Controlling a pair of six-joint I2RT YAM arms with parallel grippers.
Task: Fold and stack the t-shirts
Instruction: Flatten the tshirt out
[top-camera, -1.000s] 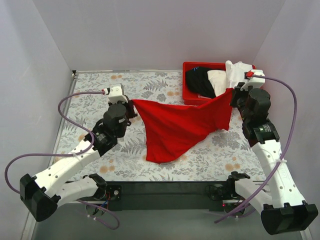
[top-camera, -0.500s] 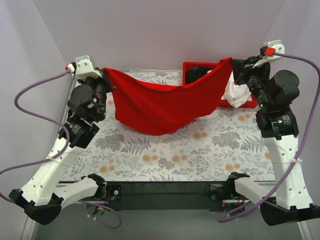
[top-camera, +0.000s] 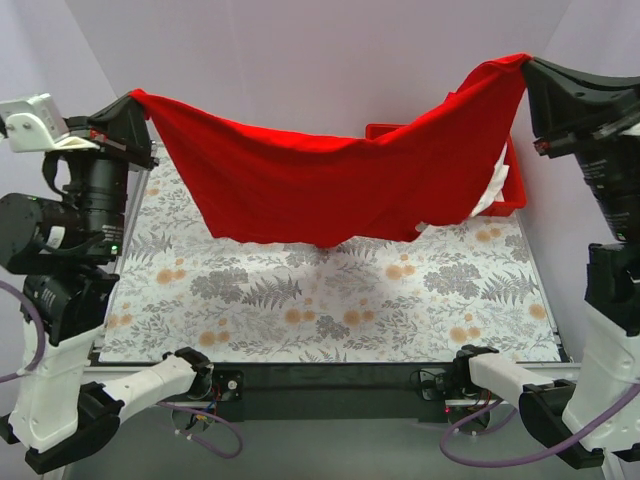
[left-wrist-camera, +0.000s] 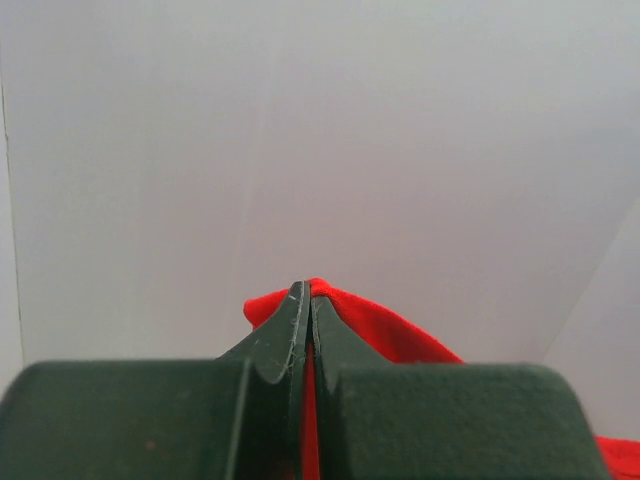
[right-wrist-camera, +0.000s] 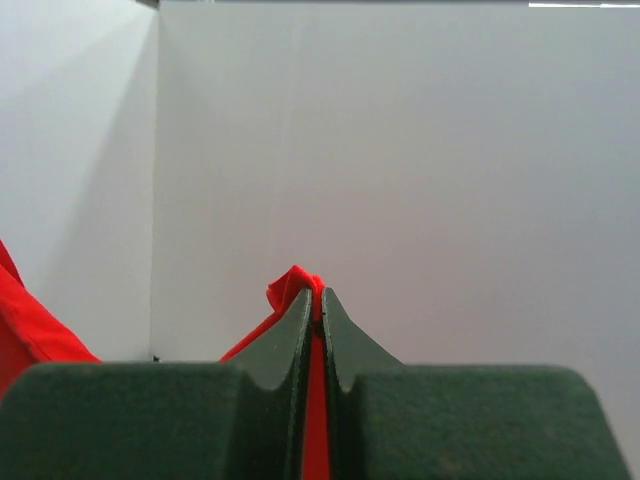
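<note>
Both clamped: left pincer, right pincer, red t-shirt between.

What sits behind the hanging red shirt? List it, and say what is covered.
Behind the red t-shirt, a red bin shows only its far corner and right wall, with white cloth spilling out. The shirt hides its other contents.

Bin largely behind red t-shirt

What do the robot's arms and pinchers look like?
The left arm and right arm have white shells and chunky black round joints. Thin purple cables loop from them. The left gripper and right gripper are dark, each with two flat fingers tapering to narrow tips. A white camera box sits on the left wrist.
</note>
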